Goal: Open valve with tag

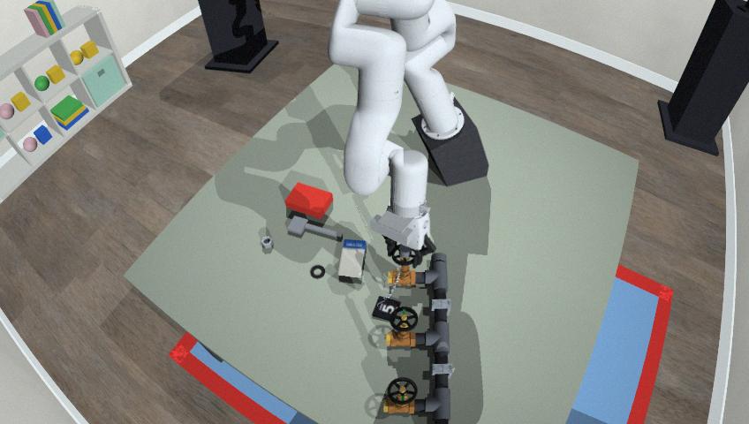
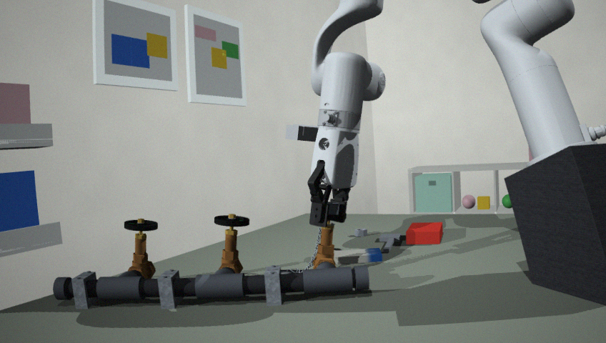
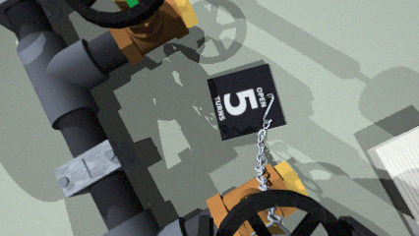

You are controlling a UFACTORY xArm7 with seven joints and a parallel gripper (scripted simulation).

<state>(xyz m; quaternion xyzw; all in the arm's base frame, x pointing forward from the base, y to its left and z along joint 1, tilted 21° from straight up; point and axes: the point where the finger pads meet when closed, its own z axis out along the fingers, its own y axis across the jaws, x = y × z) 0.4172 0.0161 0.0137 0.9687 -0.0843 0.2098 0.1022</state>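
Observation:
Three brass valves with black handwheels stand on a dark pipe (image 1: 438, 283) (image 2: 221, 284) (image 3: 64, 108). The valve nearest the robot base (image 1: 402, 276) (image 2: 325, 250) has a chain (image 3: 262, 157) to a black tag (image 1: 386, 308) (image 3: 246, 100) reading "OPEN 5 TURNS". My gripper (image 1: 404, 255) (image 2: 326, 216) points down over this valve and is shut on its handwheel (image 3: 290, 199). The middle valve's handwheel (image 1: 404, 321) (image 2: 231, 220) (image 3: 118, 15) and the far valve's handwheel (image 1: 402, 394) (image 2: 140, 224) stand free.
Left of the valves lie a white box with a blue label (image 1: 351, 260) (image 3: 398, 157), a black ring (image 1: 314, 268), a nut (image 1: 268, 244), a grey tool (image 1: 313, 229) and a red box (image 1: 308, 200) (image 2: 424, 233). The robot's base (image 1: 457, 152) (image 2: 561, 221) stands behind.

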